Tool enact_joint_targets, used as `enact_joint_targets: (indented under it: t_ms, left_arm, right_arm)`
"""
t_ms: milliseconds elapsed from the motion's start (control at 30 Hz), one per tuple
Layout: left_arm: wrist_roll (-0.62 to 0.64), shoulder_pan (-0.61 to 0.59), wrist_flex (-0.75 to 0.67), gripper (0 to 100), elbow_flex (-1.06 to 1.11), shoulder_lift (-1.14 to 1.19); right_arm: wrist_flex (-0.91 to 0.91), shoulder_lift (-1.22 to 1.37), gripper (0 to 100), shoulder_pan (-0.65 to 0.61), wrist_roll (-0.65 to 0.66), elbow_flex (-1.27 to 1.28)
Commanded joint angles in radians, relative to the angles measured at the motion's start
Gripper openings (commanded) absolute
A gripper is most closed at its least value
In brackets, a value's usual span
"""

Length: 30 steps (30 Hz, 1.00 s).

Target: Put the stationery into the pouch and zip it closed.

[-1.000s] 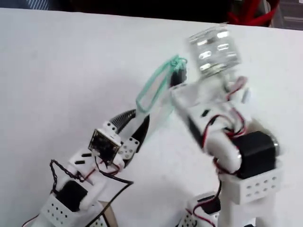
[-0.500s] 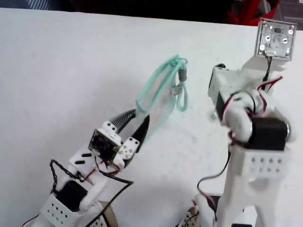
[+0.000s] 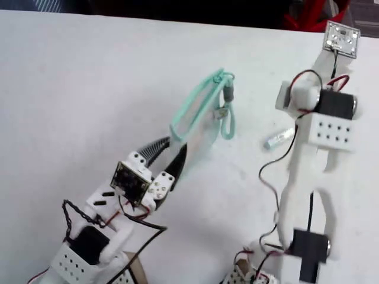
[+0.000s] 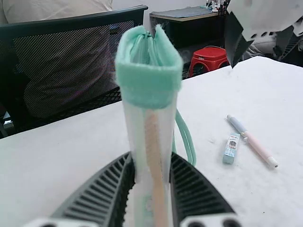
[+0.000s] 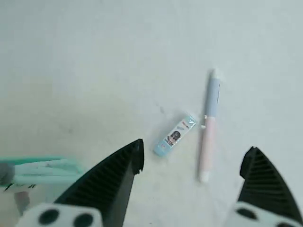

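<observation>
White tabletop [image 3: 89, 77] beneath everything. Mint-green pouch [image 4: 149, 71] held on end, clamped between the dark ribbed fingers of the left claw [image 4: 151, 172], a tan stick [image 4: 154, 156] visible through its clear side. Right claw [image 5: 194, 151] spread wide apart, poised above the loose stationery. Blue-and-pink pen [image 5: 209, 127] lying flat on the tabletop, near the pouch. Small blue bar [image 5: 174, 136] just beside the pen.

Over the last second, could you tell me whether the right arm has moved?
Yes. The right arm has swung off to the right, away from the mint-green pouch, which has stayed put.
</observation>
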Motion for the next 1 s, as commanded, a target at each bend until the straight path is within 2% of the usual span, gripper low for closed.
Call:
enact_joint_targets:
  t_ms: [0,167,367,567,700,833,967]
  left_arm:
    - [-0.051,0.016,0.000,4,-0.017,-0.005]
    - [-0.061,0.019,0.002,4,-0.017,-0.005]
    - [-0.064,0.016,-0.003,4,-0.006,-0.004]
    - [-0.068,0.019,-0.005,4,0.000,-0.004]
    - [-0.068,0.019,0.000,4,0.000,-0.004]
    - [-0.068,0.019,0.000,5,0.000,-0.004]
    - [-0.068,0.021,-0.002,5,0.000,-0.004]
  right_arm:
    - [-0.016,0.074,32.3,0.051,-0.009,-0.038]
    - [-0.027,0.242,32.3,0.076,-0.009,-0.044]
    - [-0.165,0.401,32.3,0.102,-0.008,-0.046]
    - [-0.110,0.420,30.3,0.058,-0.011,-0.098]
    - [-0.119,0.440,24.3,0.030,-0.091,-0.109]
    - [-0.128,0.496,27.2,0.030,-0.183,-0.112]
    - [-0.130,0.559,27.6,0.028,-0.206,-0.117]
